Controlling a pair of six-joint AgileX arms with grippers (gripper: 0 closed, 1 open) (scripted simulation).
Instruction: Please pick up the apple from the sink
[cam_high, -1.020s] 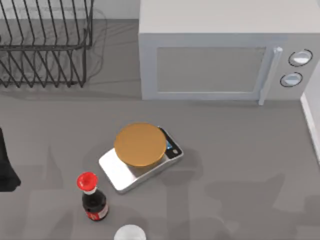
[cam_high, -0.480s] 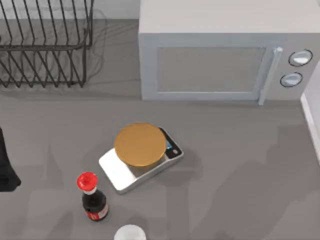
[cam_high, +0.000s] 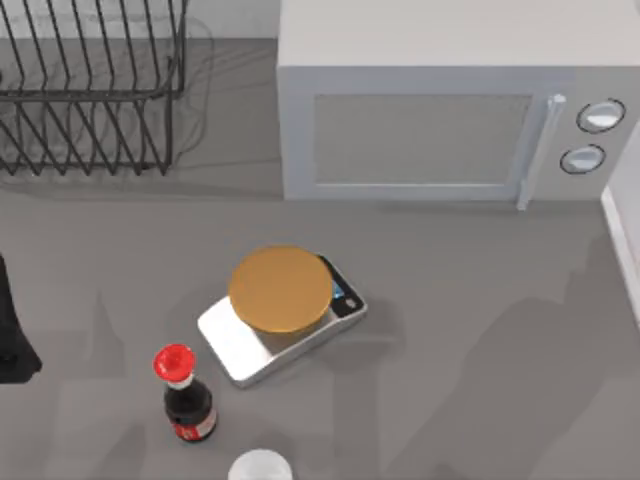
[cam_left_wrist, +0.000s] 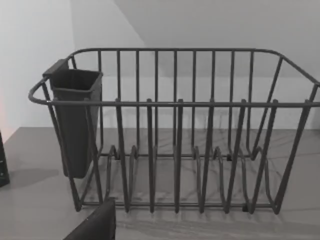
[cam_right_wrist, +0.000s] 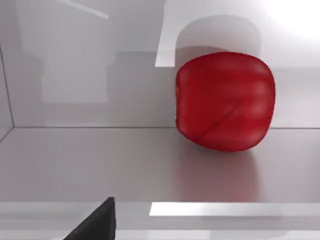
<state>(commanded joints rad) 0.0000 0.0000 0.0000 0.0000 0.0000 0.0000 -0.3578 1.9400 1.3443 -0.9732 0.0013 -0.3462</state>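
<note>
From the right wrist view, a dark corner of the right arm's hardware sits at the frame edge, with the right gripper's fingers out of sight — I cannot tell how far apart they stand or whether they hold anything. Ahead of it the apple (cam_right_wrist: 225, 100) rests on the pale floor of the sink (cam_right_wrist: 75, 160), close to the back wall and apart from any finger.

The left arm (cam_high: 12, 330) is parked at the table's left edge in the top view, its camera facing the wire dish rack (cam_left_wrist: 175, 150) with a dark cutlery cup (cam_left_wrist: 75, 120) hung on one end; its gripper's opening cannot be judged either.

The risks, as I judge them: the apple is glossy and rounded — a grip set off-centre could squeeze it out and send it rolling across the slick basin. Coming in too low could scrape the sink floor; too deep, and a finger may strike the back wall.

On the table (cam_high: 480, 330) stand a scale (cam_high: 285, 318), a red-capped bottle (cam_high: 185, 400) and a microwave (cam_high: 440, 110). The bottle's label and the scale's display are too small to read.
</note>
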